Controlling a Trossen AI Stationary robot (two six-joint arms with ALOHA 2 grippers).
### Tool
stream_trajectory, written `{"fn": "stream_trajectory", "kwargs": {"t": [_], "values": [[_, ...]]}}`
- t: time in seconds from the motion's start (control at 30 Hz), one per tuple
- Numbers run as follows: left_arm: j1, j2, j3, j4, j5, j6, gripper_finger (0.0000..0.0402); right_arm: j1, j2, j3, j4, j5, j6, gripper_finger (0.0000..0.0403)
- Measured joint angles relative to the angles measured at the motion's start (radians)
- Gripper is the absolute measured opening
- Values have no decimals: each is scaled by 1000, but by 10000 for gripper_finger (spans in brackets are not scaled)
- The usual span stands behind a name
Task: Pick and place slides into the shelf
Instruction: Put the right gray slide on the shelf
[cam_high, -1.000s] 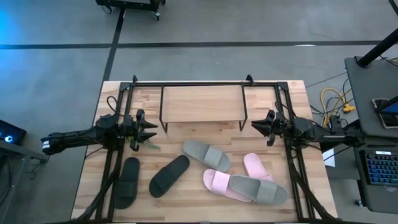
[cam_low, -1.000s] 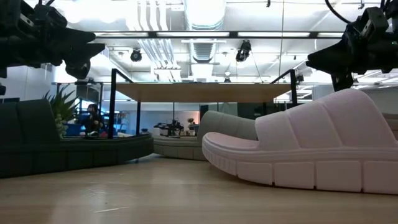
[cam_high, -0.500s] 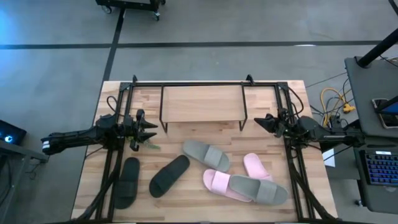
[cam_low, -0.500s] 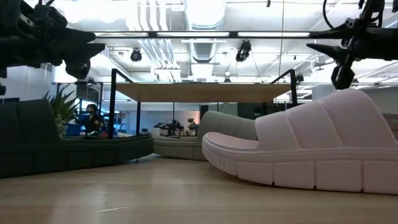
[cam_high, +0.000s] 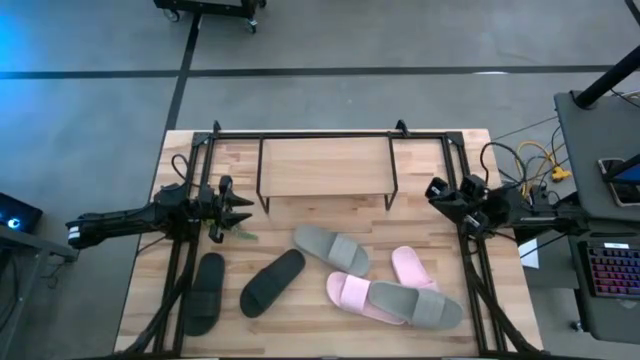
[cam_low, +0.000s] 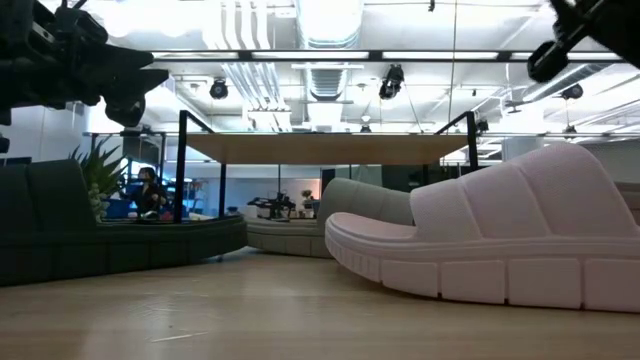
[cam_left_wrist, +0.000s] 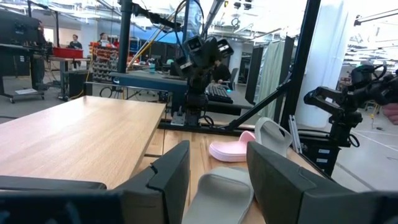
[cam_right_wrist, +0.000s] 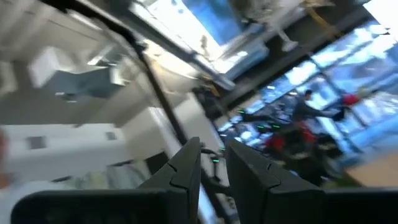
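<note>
The shelf (cam_high: 325, 165), a low black-framed rack with a wooden top, stands at the table's far middle. Several slides lie flat in front of it. Two are black (cam_high: 205, 292) (cam_high: 272, 282). Two are grey-green (cam_high: 331, 249) (cam_high: 416, 304), the second lying on a pink one (cam_high: 350, 292). Another pink one (cam_high: 412, 268) lies beside them. My left gripper (cam_high: 243, 210) hovers level at the shelf's left end, open and empty (cam_left_wrist: 217, 165). My right gripper (cam_high: 433, 188) hangs at the shelf's right end, tipped upward. Its fingers stand a narrow gap apart with nothing between them (cam_right_wrist: 213, 163).
A small green plant (cam_high: 232, 234) lies on the table just below my left gripper. The larger black frame (cam_high: 330, 133) runs around the table's far and side edges. Bare wood shows between the shelf and the slides, and at the table's near left corner.
My right gripper has tipped upward and rolled. It has risen a little and drawn back toward the table's right edge, so its wrist view now looks at the ceiling. The slides and my left gripper have kept still.
</note>
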Motion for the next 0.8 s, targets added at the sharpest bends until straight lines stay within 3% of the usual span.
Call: {"fn": "stream_trajectory", "kwargs": {"t": [0.27,0.57,0.8], "values": [[0,0,0,0,0,0,145,0,37,0,-11,-34,95,68],[0,1,0,0,0,0,145,0,37,0,11,-70,72,68],[0,1,0,0,0,0,145,0,37,0,9,80,-19,68]]}}
